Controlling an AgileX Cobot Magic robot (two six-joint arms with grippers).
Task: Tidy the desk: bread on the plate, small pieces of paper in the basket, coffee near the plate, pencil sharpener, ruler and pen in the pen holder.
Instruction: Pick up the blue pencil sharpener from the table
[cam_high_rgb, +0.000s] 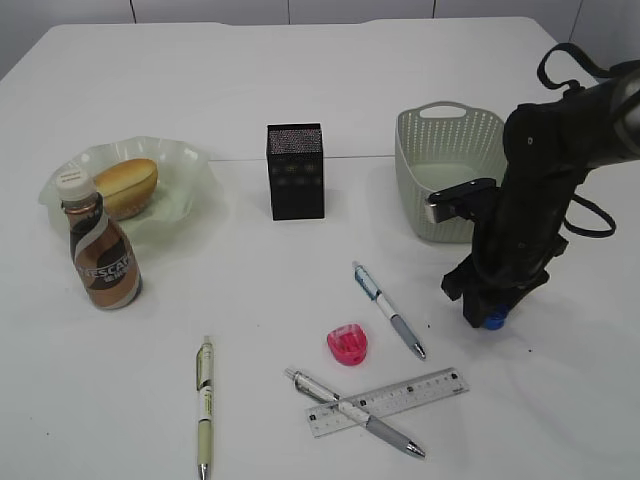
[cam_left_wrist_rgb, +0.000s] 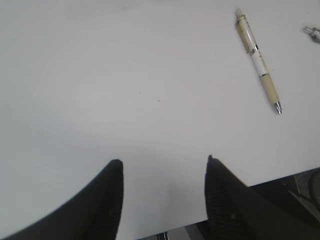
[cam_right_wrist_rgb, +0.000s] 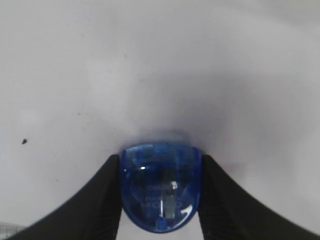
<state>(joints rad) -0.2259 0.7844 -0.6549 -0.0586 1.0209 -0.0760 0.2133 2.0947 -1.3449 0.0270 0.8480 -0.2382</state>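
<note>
Already bread (cam_high_rgb: 127, 186) sits on plate (cam_high_rgb: 180, 160) with coffee (cam_high_rgb: 101, 255) beside; right gripper (cam_right_wrist_rgb: 160, 200) pinches blue sharpener (cam_right_wrist_rgb: 161, 192), left gripper (cam_left_wrist_rgb: 162, 170) spread; pens (cam_high_rgb: 390, 311), ruler (cam_high_rgb: 400, 398), pink sharpener (cam_high_rgb: 348, 345) remain.

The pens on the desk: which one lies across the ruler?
The grey-grip pen nearest the front edge: it crosses over the ruler. The blue-banded pen and the green pen lie apart from it.

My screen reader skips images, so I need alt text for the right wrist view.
A translucent blue pencil sharpener sits between the two black fingers of the right pincer, which touch both of its sides, on the plain white desk. A dark speck lies at left.
</note>
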